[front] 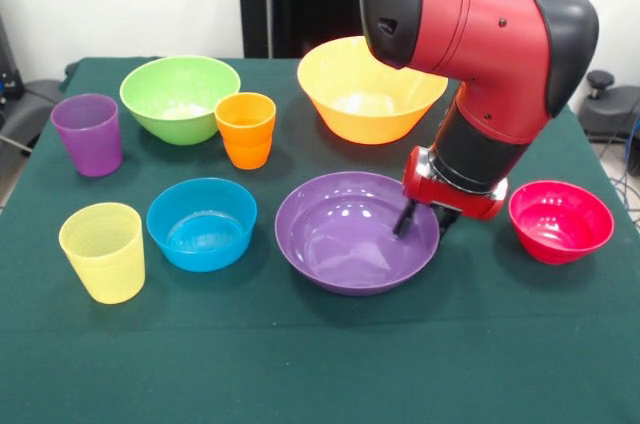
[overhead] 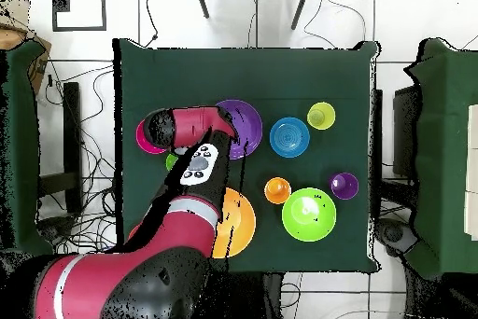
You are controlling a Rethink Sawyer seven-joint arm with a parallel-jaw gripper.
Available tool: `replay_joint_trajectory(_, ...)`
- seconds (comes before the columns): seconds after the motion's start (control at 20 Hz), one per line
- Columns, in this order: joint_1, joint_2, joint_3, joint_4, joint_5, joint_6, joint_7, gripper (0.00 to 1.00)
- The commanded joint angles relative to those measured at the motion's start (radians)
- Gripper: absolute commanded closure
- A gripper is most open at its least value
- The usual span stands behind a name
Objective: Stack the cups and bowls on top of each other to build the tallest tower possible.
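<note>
My gripper (front: 426, 223) is low over the right rim of the wide purple bowl (front: 350, 232), open, with one finger (front: 405, 220) inside the bowl and the other outside the rim. The bowl rests on the table at front centre. The large orange-yellow bowl (front: 368, 87) is behind it, the pink-red bowl (front: 560, 221) to its right and the blue bowl (front: 202, 223) to its left. The light green bowl (front: 178, 96), orange cup (front: 246, 128), purple cup (front: 88, 133) and pale yellow cup (front: 103, 250) stand on the left. Nothing is stacked.
The table has a dark green cloth (front: 300, 364). In the overhead view my arm (overhead: 191, 161) covers part of the pink-red bowl (overhead: 147, 138) and a small green thing (overhead: 172, 160) beside it. Other tables stand to the left and right of the table.
</note>
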Motion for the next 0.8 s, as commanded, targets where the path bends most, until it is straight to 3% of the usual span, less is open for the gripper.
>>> replay_joint_trajectory(0.05,0.004,0.015,0.096,0.003,0.011,-0.026,0.126,1.0)
replay_joint_trajectory(0.8,-0.003,-0.006,0.095,0.026,-0.008,-0.047,0.099,1.0)
